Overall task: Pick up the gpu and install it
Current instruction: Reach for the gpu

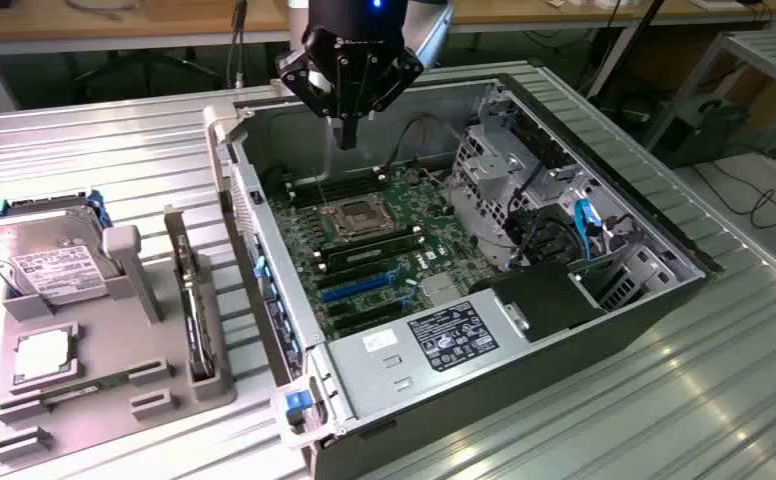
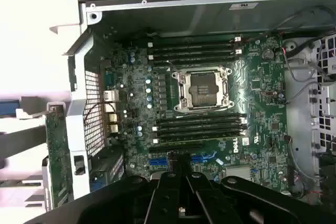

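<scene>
**Robot fingers hang closed over an open computer case; the gpu waits in a holder outside it**

A dark gripper [image 1: 348, 140] hangs above the far end of an open computer case [image 1: 495, 370] that lies on its side on a ribbed metal table [image 1: 121, 150]. Its fingers [image 1: 347, 122] point straight down, pressed together into a single narrow tip with nothing between them. They are above the case's opening, clear of the green motherboard [image 1: 375, 255] below. From the wrist view, the closed tip sits over the edge of the board nearest the camera, with the square silver processor socket [image 2: 203, 88] further on.

The gpu [image 1: 196, 320] is well apart from the fingers. In the exterior view it stands on its long edge, thin and dark, in a slot of a grey holder [image 1: 108, 330] on the table. The holder sits just outside the case wall, on the exterior view's left. A silver hard drive [image 1: 48, 265] with a white label leans in the same holder, further to the exterior view's left of the gpu. Nothing touches the gpu except the holder.
</scene>
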Robot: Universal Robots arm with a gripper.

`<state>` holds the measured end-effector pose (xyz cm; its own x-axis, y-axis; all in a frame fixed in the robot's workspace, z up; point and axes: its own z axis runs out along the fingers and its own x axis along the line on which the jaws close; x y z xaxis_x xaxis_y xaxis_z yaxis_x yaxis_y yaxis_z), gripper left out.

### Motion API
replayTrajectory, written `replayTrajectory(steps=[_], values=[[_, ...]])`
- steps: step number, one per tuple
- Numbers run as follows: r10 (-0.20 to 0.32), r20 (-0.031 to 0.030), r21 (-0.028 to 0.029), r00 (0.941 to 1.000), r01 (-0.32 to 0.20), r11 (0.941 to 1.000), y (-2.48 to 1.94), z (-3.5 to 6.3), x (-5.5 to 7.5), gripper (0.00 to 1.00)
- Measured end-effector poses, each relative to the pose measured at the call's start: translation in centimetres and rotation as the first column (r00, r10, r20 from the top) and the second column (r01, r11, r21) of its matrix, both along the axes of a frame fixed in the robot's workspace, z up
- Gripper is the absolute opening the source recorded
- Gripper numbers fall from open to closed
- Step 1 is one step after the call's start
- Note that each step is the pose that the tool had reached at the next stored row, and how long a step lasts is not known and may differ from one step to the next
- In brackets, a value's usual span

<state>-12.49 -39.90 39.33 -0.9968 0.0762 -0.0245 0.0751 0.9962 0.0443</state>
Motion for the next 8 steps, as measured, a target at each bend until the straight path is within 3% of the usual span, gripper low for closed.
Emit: replayTrajectory(steps=[2,8], values=[[0.0,-0.0001,-0.0001,1.0,0.0,1.0,-0.1,-0.01,-1.5,0.11],[0.001,0.0,-0.0009,1.0,-0.001,1.0,-0.42,-0.06,-3.2,0.11]])
